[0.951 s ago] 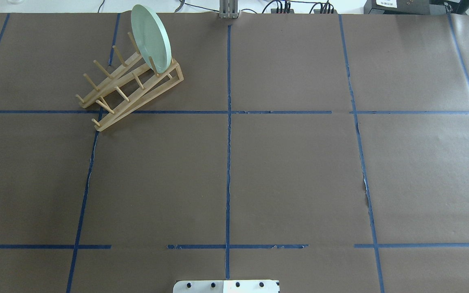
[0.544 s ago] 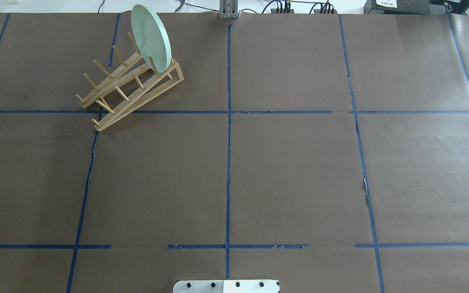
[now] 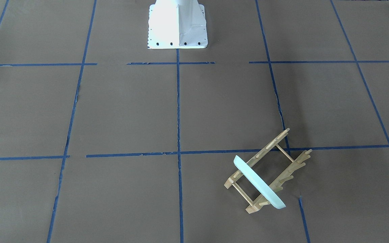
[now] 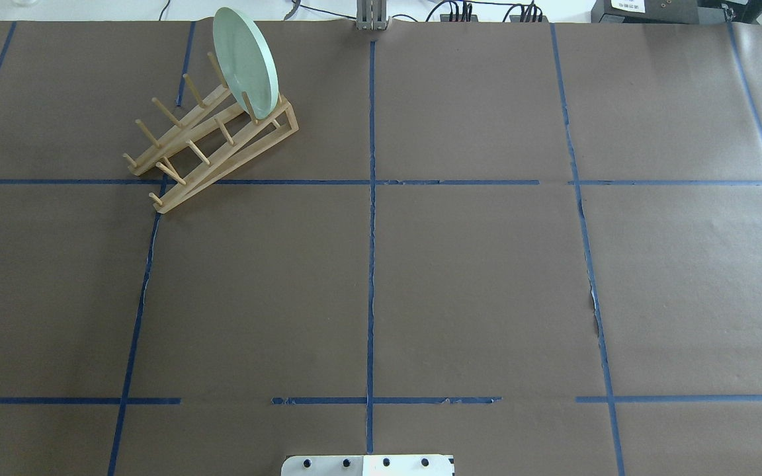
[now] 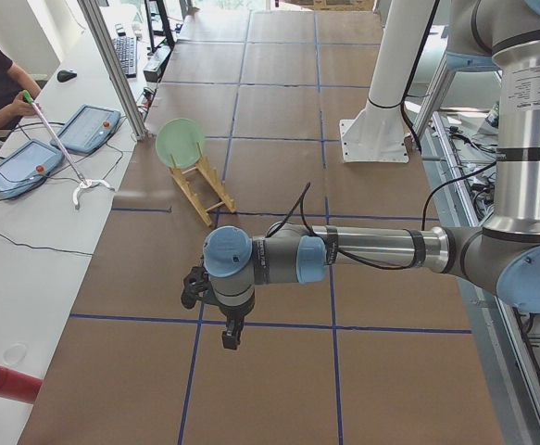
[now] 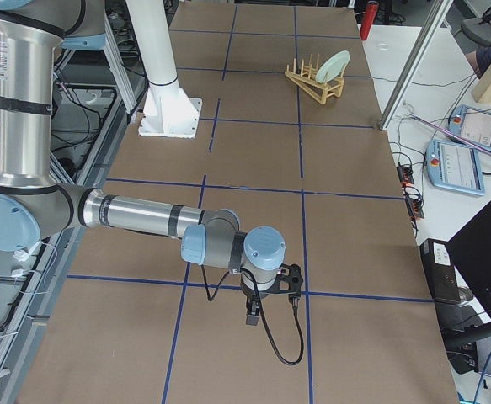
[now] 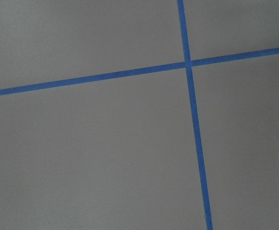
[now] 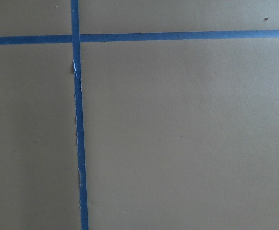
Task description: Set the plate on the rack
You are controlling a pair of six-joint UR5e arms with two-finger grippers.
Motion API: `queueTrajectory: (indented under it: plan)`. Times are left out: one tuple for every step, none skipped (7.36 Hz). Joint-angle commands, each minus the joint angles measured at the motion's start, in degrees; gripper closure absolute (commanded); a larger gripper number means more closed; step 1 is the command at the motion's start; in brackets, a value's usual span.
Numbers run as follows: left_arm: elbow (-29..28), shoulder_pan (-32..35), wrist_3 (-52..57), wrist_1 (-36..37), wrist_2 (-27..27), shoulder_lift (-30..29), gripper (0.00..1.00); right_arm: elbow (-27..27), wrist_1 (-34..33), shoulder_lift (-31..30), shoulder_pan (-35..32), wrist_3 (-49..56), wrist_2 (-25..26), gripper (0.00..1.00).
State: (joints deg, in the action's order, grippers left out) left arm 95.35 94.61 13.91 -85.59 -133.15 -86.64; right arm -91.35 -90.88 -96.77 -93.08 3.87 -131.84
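Observation:
The pale mint-green plate (image 4: 245, 59) stands on edge in the end slot of the light-wood rack (image 4: 209, 149), at the far left of the table, leaning on the pegs. The plate (image 3: 258, 182) and rack (image 3: 284, 158) also show at the lower right of the front-facing view. Nothing holds the plate. My left gripper (image 5: 230, 332) shows only in the exterior left view, far from the rack (image 5: 205, 190), well above the paper. My right gripper (image 6: 252, 316) shows only in the exterior right view, far from the rack (image 6: 308, 77). I cannot tell whether either is open or shut.
Brown paper with blue tape lines covers the table. The white robot base (image 3: 177, 23) stands at the near middle edge. A side table with teach pendants (image 5: 84, 130) and a red cylinder (image 5: 6, 383) lies beyond the far edge.

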Motion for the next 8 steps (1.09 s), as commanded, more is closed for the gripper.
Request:
queueTrajectory:
  plan:
    - [-0.51,-0.13,0.06,-0.46,-0.09,-0.02,0.0,0.03,0.0,0.0,0.0,0.0,0.0,0.0]
    - [-1.38,-0.13,0.15,-0.28,-0.09,-0.89,0.0,0.03,0.0,0.0,0.0,0.0,0.0,0.0]
    - [-1.91,-0.13,0.24,-0.02,0.08,-0.98,0.0,0.03,0.0,0.0,0.0,0.0,0.0,0.0]
    - [-1.57,-0.13,0.24,0.16,0.0,-1.07,0.0,0.03,0.0,0.0,0.0,0.0,0.0,0.0]
    - [-1.48,-0.13,-0.11,0.51,0.0,-1.16,0.0,-0.05,0.0,0.0,0.0,0.0,0.0,0.0]
    - [-1.83,-0.13,-0.55,0.68,-0.09,-1.07,0.0,0.03,0.0,0.0,0.0,0.0,0.0,0.0]
    - [-2.09,-0.13,-4.55,0.6,-2.18,-1.16,0.0,0.03,0.0,0.0,0.0,0.0,0.0,0.0]
    - [-1.66,-0.22,-9.64,-0.01,-3.77,-1.07,0.0,0.03,0.0,0.0,0.0,0.0,0.0,0.0]
